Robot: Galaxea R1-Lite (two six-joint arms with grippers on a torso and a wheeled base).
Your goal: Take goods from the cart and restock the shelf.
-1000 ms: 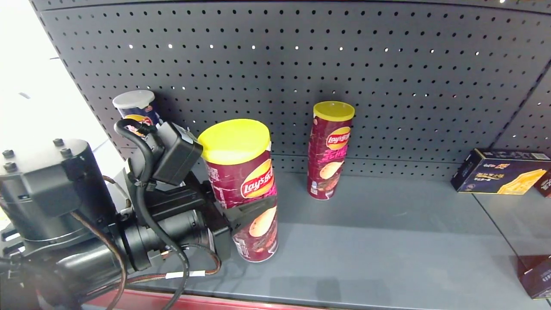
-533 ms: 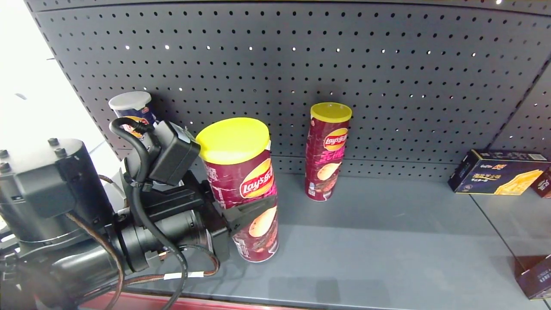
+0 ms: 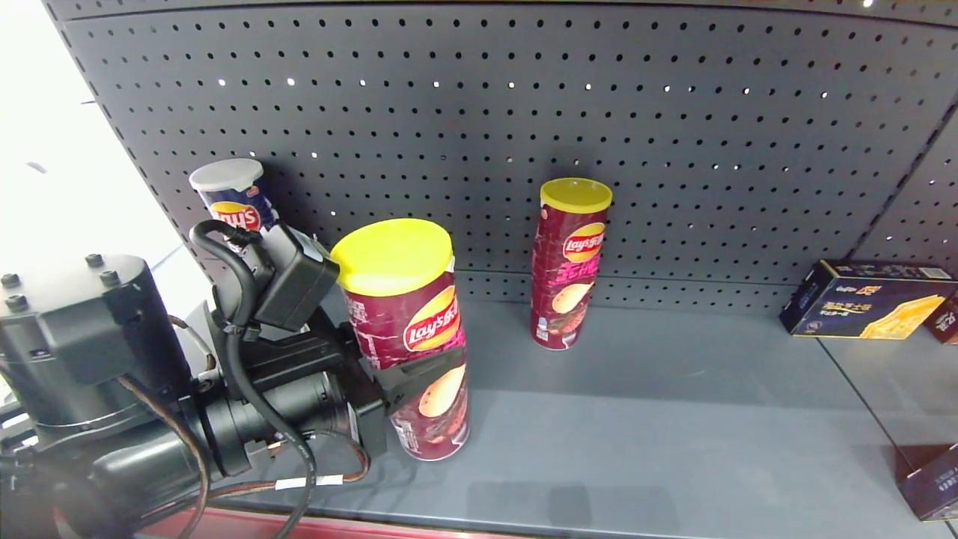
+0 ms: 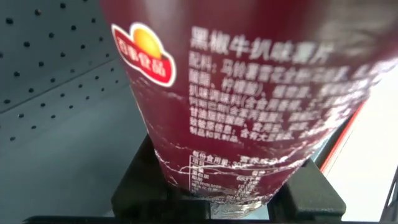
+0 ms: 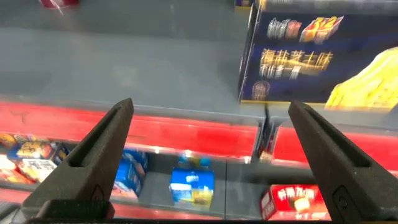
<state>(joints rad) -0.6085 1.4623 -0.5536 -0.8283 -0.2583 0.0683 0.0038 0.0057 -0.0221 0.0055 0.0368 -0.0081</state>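
Note:
My left gripper (image 3: 419, 368) is shut on a maroon chip can with a yellow lid (image 3: 404, 329), gripping it around the middle. The can leans slightly, its base at the front left of the grey shelf (image 3: 658, 442); whether it touches the shelf I cannot tell. In the left wrist view the same can (image 4: 249, 106) sits between the black fingers (image 4: 142, 182) of the left gripper (image 4: 227, 199). A second maroon can (image 3: 569, 262) stands upright against the pegboard. My right gripper (image 5: 211, 155) is open, facing a shelf's red front edge (image 5: 186, 134).
A blue can with a white lid (image 3: 228, 196) stands at the back left, behind my left wrist. A dark blue box (image 3: 868, 299) lies at the right, another box (image 3: 928, 485) at the lower right corner. The right wrist view shows a blue box (image 5: 311, 56) and packets below.
My left gripper has carried the maroon can a little to the left and lower. The other cans and boxes have stayed where they were.

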